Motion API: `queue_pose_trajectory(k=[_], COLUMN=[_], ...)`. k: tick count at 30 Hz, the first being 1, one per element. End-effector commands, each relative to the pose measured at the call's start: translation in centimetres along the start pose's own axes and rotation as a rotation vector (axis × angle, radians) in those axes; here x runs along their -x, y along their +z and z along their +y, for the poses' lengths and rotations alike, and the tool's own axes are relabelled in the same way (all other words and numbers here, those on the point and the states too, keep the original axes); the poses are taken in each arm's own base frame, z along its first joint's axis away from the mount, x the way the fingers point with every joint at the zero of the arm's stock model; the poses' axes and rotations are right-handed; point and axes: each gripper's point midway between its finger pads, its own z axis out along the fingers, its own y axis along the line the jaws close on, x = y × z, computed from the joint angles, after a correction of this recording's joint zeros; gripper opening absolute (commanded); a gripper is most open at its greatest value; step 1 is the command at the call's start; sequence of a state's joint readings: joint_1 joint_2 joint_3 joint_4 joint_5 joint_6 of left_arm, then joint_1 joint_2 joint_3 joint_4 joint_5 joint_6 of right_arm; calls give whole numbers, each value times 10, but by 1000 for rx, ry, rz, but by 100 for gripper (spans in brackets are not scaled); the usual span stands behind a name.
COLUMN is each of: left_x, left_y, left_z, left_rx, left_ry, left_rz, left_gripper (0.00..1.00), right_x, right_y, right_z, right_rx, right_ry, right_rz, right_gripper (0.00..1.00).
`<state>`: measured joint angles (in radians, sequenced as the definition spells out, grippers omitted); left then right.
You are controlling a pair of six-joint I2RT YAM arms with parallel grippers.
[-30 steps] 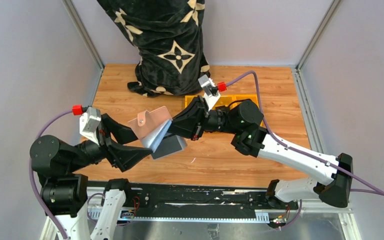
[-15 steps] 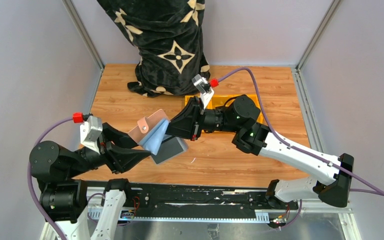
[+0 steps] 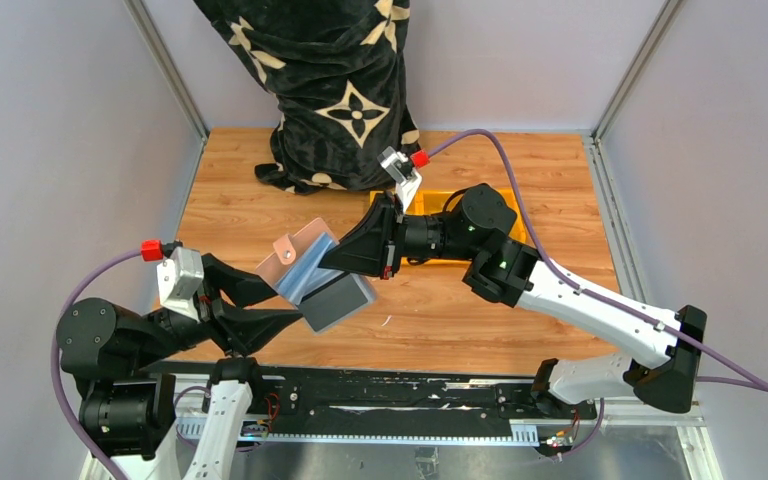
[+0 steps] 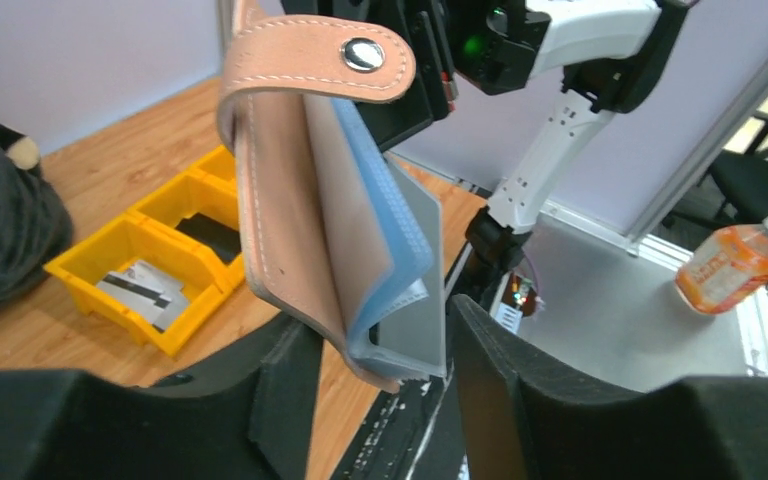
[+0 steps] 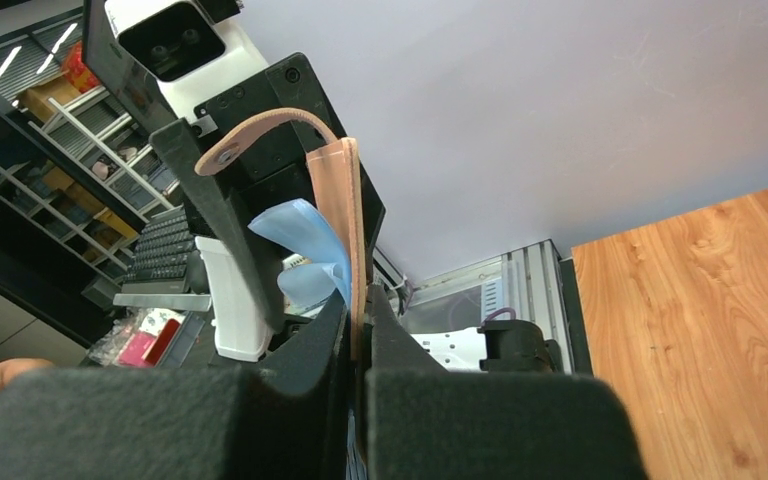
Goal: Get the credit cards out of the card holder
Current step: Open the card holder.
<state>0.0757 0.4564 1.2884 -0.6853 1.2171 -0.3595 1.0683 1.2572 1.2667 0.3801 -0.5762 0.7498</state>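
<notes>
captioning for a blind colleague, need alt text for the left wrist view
An open brown card holder stands upright between the spread black fingers of the left gripper, with pale blue plastic sleeves fanning out from inside it. Behind it, a yellow bin sits on the wooden table.

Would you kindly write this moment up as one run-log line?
right fingers: shut on card holder, held aloft | left fingers: open, straddling its free end | blue plastic sleeves: protruding
</notes>
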Motion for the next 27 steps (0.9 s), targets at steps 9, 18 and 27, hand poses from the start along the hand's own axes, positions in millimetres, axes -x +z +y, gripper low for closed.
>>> queue_pose_trajectory(k=[9, 18, 27], left_x=[8, 16, 40], left_y=[-6, -9, 2], left_z=[19, 38, 40], left_rx=[158, 267, 228], left_ry=[169, 137, -139], left_rz=[-59, -91, -217], left_gripper=[22, 9, 0], right_x=[20, 14, -3], right_y=[1, 10, -4], right_z=[23, 36, 57], right_rx=[85, 176, 328], right_ry=[20, 30, -64], right_rz=[-27, -11, -21], right_gripper=[0, 5, 49])
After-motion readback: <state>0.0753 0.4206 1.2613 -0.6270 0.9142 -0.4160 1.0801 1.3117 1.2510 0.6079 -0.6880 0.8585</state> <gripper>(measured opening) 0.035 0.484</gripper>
